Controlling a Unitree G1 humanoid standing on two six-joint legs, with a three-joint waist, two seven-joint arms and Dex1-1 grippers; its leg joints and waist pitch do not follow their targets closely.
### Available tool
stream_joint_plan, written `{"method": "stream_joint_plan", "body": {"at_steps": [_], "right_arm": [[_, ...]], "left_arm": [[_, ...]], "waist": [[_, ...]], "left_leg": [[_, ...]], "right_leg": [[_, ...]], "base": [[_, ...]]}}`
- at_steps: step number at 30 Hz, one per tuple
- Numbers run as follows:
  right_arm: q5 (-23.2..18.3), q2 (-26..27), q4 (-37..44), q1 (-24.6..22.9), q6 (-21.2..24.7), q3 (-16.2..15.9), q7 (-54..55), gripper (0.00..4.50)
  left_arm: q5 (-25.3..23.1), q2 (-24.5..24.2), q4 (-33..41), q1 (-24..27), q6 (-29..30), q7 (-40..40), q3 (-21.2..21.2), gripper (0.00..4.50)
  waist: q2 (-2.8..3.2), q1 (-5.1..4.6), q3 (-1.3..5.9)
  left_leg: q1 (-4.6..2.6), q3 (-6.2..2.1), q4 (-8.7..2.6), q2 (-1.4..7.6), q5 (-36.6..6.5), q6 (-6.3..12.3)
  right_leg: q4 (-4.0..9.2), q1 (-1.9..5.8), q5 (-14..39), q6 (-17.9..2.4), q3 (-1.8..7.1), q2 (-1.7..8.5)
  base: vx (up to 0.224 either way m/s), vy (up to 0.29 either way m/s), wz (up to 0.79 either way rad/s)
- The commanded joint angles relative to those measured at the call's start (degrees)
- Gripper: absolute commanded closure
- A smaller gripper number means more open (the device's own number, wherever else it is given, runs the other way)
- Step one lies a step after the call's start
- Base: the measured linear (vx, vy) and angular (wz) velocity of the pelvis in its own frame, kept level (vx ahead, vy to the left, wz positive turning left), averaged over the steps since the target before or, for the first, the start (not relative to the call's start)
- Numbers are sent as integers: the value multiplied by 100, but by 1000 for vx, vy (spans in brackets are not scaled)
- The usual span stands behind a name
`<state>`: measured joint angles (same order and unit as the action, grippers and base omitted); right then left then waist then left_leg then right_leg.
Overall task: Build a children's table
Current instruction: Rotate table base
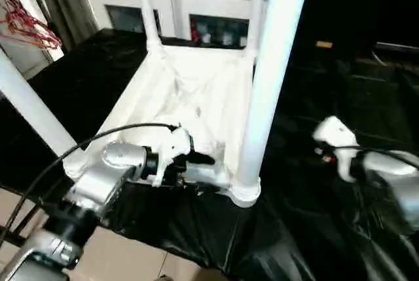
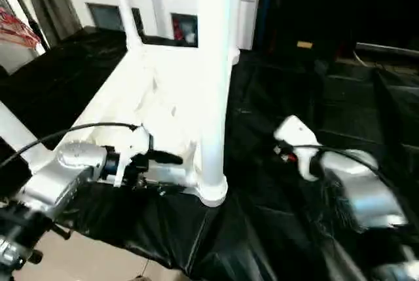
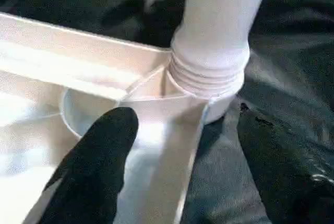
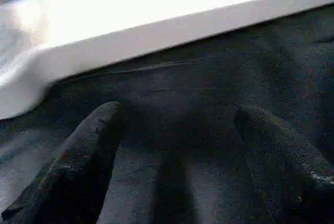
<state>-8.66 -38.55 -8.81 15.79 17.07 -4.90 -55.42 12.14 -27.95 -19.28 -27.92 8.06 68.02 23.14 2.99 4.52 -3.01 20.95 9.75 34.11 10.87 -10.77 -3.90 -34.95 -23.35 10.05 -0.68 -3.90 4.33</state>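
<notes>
Left wrist view: your left jaws (image 3: 172, 166) stand spread astride the upturned table's rim (image 3: 78, 44), one finger inside, one outside.
Landmark: near corner leg (image 1: 265, 84), upright in its socket (image 1: 243, 192).
Nearer arm: left, just beside it.
Right jaws (image 4: 209, 156): spread, empty, over black sheeting (image 1: 314, 228) beyond that leg.

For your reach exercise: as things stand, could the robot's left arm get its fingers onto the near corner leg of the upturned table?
Probably yes: the left gripper already straddles the tabletop rim beside that leg, nothing between.
</notes>
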Motion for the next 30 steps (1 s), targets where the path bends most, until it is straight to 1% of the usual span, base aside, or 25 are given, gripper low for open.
{"method": "stream_joint_plan", "body": {"at_steps": [1, 3, 4, 5, 6, 7, 8, 9, 10, 11, 12, 13, 15, 16, 18, 19, 20, 21, 22, 23, 24, 25, 27, 28, 30], "right_arm": [[-290, -139, 415, -81, 174, 83, -296, 73], [-348, -195, 531, -131, 253, 79, -368, 73], [-380, -247, 652, -184, 343, 72, -426, 73], [-415, -317, 810, -271, 455, 43, -514, 73], [-458, -393, 976, -377, 560, 11, -611, 73], [-488, -415, 1059, -420, 635, 11, -628, 73], [-510, -427, 1110, -443, 687, 15, -629, 73], [-513, -427, 1114, -444, 692, 16, -628, 73], [-537, -429, 1145, -456, 727, 25, -620, 73], [-537, -429, 1145, -456, 727, 25, -620, 73], [-576, -437, 1193, -467, 779, 24, -621, 73], [-611, -456, 1231, -474, 810, 13, -625, 73], [-627, -463, 1250, -476, 828, 8, -619, 73], [-624, -463, 1277, -485, 848, 12, -613, 73], [-594, -465, 1343, -505, 893, 28, -589, 73], [-592, -466, 1353, -508, 903, 31, -588, 73], [-597, -467, 1379, -517, 932, 39, -586, 73], [-606, -470, 1400, -523, 957, 44, -584, 73], [-600, -480, 1427, -544, 963, 42, -574, 73], [-603, -484, 1436, -554, 966, 44, -573, 73], [-610, -489, 1447, -561, 975, 42, -566, 73], [-605, -493, 1457, -571, 975, 41, -551, 73], [-603, -498, 1468, -585, 977, 42, -534, 73], [-597, -496, 1472, -594, 977, 45, -519, 73], [-595, -483, 1486, -600, 995, 45, -510, 73]], "left_arm": [[-234, -44, -269, -131, -195, 38, 67, 128], [-288, -17, -428, -190, -285, 63, 61, 151], [-331, 11, -589, -248, -387, 119, 59, 160], [-384, 29, -771, -322, -493, 224, 79, 164], [-421, 44, -927, -390, -576, 338, 106, 172], [-422, 52, -1011, -430, -607, 419, 119, 172], [-421, 59, -1066, -454, -628, 469, 124, 184], [-423, 60, -1074, -459, -631, 472, 125, 184], [-446, 75, -1163, -510, -664, 486, 131, 204], [-446, 75, -1163, -510, -664, 486, 131, 209], [-484, 111, -1328, -600, -734, 498, 130, 215], [-517, 161, -1484, -680, -793, 541, 124, 224], [-528, 198, -1588, -733, -823, 587, 124, 247], [-551, 232, -1682, -772, -874, 620, 126, 247], [-612, 315, -1891, -865, -967, 710, 139, 257], [-618, 323, -1914, -875, -980, 722, 137, 274], [-641, 361, -2009, -920, -1010, 748, 137, 274], [-659, 389, -2082, -952, -1037, 767, 133, 283], [-717, 416, -2200, -1005, -1078, 824, 178, 290], [-737, 423, -2235, -1020, -1090, 842, 197, 298], [-759, 438, -2299, -1044, -1113, 877, 210, 308], [-781, 445, -2342, -1061, -1121, 908, 227, 318], [-827, 470, -2448, -1099, -1173, 947, 235, 325], [-872, 496, -2557, -1134, -1218, 961, 229, 344], [-918, 517, -2649, -1161, -1218, 951, 218, 360]], "waist": [[-66, 49, 363], [-71, 60, 360], [-67, 72, 364], [-58, 96, 352], [-78, 104, 346], [-72, 118, 352], [-70, 137, 361], [-68, 138, 369], [-73, 143, 373], [-76, 145, 372], [-60, 143, 367], [-78, 155, 375], [-74, 167, 376], [-64, 165, 379], [-69, 165, 381], [-69, 173, 386], [-60, 175, 386], [-65, 178, 388], [-51, 177, 390], [-44, 182, 392], [-54, 180, 388], [-40, 183, 388], [-46, 184, 382], [-47, 194, 383], [-56, 198, 385]], "left_leg": [[-9, -34, -372, 177, -1188, 371], [-8, -29, -369, 162, -1207, 366], [-19, -36, -373, 173, -1224, 329], [-37, -31, -374, 169, -1272, 320], [-28, -30, -380, 163, -1283, 322], [-31, -36, -384, 175, -1293, 308], [-44, -35, -382, 178, -1270, 311], [-41, -43, -383, 190, -1263, 297], [-35, -44, -384, 195, -1230, 285], [-30, -42, -379, 189, -1220, 286], [-18, -47, -384, 189, -1227, 277], [-25, -34, -366, 173, -1185, 289], [-22, -39, -366, 176, -1147, 279], [-19, -41, -363, 176, -1130, 279], [-17, -35, -355, 169, -1101, 292], [-14, -37, -354, 175, -1068, 299], [-10, -42, -357, 180, -1062, 301], [-11, -38, -352, 178, -1064, 306], [-18, -40, -354, 177, -1072, 310], [-13, -46, -354, 178, -1076, 296], [-12, -42, -354, 173, -1080, 299], [-13, -48, -355, 177, -1109, 279], [-21, -39, -354, 170, -1137, 284], [-19, -42, -355, 167, -1137, 280], [-18, -45, -356, 173, -1134, 278]], "right_leg": [[484, 336, 1751, -948, 253, 334], [512, 331, 1857, -932, 240, 331], [510, 322, 1946, -925, 241, 349], [537, 305, 2074, -897, 241, 334], [551, 314, 2132, -849, 243, 328], [538, 316, 2144, -837, 244, 338], [543, 305, 2124, -831, 248, 347], [521, 307, 2059, -862, 249, 354], [507, 305, 1919, -923, 246, 354], [502, 309, 1873, -946, 246, 353], [499, 316, 1867, -968, 243, 359], [510, 320, 1884, -945, 247, 361], [508, 325, 1888, -939, 243, 367], [503, 327, 1861, -946, 242, 368], [510, 329, 1812, -955, 240, 363], [498, 336, 1748, -968, 240, 361], [494, 339, 1720, -979, 239, 363], [495, 337, 1694, -979, 239, 359], [501, 335, 1677, -981, 238, 359], [490, 345, 1675, -988, 238, 369], [500, 344, 1689, -989, 235, 365], [497, 349, 1733, -991, 234, 374], [523, 341, 1809, -976, 233, 367], [520, 347, 1815, -969, 231, 365], [517, 349, 1811, -975, 230, 371]], "base": [[0, 0, 0], [0, 0, 0], [0, 0, 0], [0, 0, 0], [0, 0, 0], [0, 0, 0], [0, 0, 0], [0, 0, 0], [0, 0, 0], [0, 0, 0], [0, 0, 0], [0, 0, 0], [0, 0, 0], [0, 0, 0], [0, 0, 0], [0, 0, 0], [0, 0, 0], [0, 0, 0], [0, 0, 0], [0, 0, 0], [0, 0, 0], [0, 0, 0], [0, 0, 0], [0, 0, 0], [0, 0, 0]]}}
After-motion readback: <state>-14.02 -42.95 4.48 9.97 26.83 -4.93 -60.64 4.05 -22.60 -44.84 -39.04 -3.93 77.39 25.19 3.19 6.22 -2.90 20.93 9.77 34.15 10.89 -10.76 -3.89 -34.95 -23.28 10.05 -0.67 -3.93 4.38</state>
